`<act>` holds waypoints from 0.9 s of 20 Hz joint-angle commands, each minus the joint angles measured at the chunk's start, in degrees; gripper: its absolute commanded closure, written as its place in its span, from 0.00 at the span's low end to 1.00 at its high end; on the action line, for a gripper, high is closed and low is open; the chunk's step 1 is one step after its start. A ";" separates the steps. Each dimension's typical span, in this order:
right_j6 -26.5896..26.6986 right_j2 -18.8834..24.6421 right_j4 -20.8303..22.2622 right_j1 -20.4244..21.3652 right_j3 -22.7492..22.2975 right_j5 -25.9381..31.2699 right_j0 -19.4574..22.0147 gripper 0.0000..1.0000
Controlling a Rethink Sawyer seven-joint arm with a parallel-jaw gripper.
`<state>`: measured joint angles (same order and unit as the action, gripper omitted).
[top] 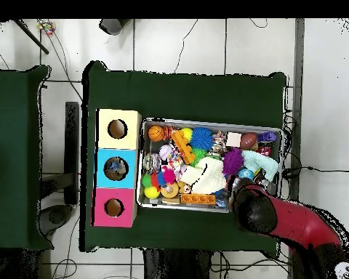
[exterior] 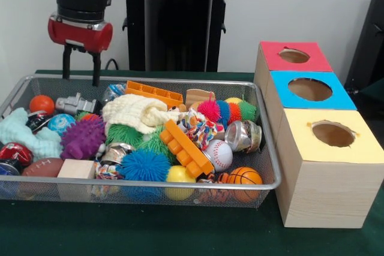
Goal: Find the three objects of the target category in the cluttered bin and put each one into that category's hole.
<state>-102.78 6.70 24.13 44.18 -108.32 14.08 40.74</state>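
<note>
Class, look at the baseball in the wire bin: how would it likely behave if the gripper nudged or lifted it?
The baseball is round, so it would probably roll if nudged, though the orange brick beside it may block it. It looks smooth and hard, so open fingers might slip off it.

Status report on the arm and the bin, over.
Gripper open, empty, above bin's back corner. Three boxes' holes clear. Toys piled deep; cream cloth covers some.

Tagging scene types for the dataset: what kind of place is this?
Most likely a robotics lab or test room. A green-clothed table holds a wire bin packed with toys beside three wooden boxes with coloured, holed tops, which looks like a sorting setup. The overhead view shows tiled floor with loose cables.
</note>
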 commanded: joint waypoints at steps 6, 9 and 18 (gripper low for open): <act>-1.26 1.73 15.29 0.47 -15.31 -12.70 2.57 0.00; -2.71 -1.03 16.69 1.28 -15.00 -13.74 3.04 0.00; -0.97 2.80 18.54 2.98 -15.84 -10.71 10.78 0.00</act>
<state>-102.78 5.80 39.03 47.12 -123.21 3.20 47.82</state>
